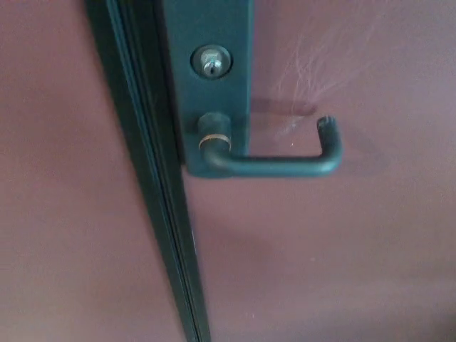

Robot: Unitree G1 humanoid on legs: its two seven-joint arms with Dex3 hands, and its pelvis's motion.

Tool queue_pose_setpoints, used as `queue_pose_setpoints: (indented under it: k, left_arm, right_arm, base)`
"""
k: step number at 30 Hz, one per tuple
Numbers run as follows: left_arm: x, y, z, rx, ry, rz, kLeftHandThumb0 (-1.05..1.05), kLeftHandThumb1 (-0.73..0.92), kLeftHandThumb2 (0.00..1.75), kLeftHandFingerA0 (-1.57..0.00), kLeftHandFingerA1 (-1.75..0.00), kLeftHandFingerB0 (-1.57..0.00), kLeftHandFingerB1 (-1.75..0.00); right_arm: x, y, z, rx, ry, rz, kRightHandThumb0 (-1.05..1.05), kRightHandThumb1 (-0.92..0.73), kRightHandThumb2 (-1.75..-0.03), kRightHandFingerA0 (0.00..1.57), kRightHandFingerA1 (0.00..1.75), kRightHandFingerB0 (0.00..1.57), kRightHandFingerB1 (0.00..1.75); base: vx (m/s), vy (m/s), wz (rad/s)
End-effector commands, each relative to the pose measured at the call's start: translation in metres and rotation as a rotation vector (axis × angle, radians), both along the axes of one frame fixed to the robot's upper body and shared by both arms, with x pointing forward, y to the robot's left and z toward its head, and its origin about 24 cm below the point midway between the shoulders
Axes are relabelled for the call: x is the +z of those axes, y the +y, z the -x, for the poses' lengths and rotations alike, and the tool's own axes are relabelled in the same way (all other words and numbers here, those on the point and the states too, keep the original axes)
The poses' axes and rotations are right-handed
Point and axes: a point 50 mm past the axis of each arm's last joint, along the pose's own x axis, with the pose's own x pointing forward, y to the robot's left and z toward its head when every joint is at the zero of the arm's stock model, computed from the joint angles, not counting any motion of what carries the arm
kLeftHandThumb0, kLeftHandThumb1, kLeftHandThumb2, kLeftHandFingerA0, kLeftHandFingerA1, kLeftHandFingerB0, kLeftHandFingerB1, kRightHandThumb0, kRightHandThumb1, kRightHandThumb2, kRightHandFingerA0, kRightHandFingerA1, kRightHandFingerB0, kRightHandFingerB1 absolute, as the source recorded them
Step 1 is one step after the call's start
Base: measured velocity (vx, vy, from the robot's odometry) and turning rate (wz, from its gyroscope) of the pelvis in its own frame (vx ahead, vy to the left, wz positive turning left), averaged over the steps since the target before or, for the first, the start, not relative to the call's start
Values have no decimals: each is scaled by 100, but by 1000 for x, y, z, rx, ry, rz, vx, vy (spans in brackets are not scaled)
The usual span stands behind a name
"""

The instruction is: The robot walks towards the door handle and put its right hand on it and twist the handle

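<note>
Right up close, a big reddish-brown door (342, 249) fills the view, with a dark strip (153, 214) running down its edge. Beside the strip sits a dark metal plate (214, 28) with a silver keyhole (211, 62). Below it, the dark bent door handle (278, 165) points right. Neither robot hand shows, so I cannot tell their fingers.

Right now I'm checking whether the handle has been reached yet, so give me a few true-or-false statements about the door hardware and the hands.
1. The door handle lies level, its free end turned up at the right. True.
2. The robot's right hand grips the lever. False: no hand is in view.
3. A keyhole sits above the handle's pivot. True.
4. The backplate is bright red. False: it is dark, on a reddish-brown door.
5. The handle stands right of the dark door seam. True.
</note>
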Motion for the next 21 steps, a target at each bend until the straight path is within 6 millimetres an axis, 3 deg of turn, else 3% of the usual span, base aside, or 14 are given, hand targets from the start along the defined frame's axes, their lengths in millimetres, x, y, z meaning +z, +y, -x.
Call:
queue_pose_setpoints:
  k: [1,10,11,21]
  left_arm:
    - [-1,2,8,-15,26,-11,-9,45,88,-31,-54,-16,-47]
    - [-1,3,7,-43,32,-21,-9,45,88,-31,-54,-16,-47]
    - [-1,3,7,-42,33,-20,-9,45,88,-31,-54,-16,-47]
    - [-1,2,7,-45,35,-24,-9,45,87,-31,-54,-16,-47]
  right_arm:
    - [-3,3,6,5,23,-5,-60,-46,-76,34,47,26,42]
    - [-3,3,6,8,22,-7,-60,-46,-76,36,48,26,42]
    - [-3,4,6,9,24,-9,-54,-54,-57,43,39,30,32]
    - [-3,5,4,26,28,-8,-54,-54,-57,43,39,30,32]
  base:
    - [192,75,-17]
    - [189,187,-3]
    - [66,78,12]
    - [19,-6,1]
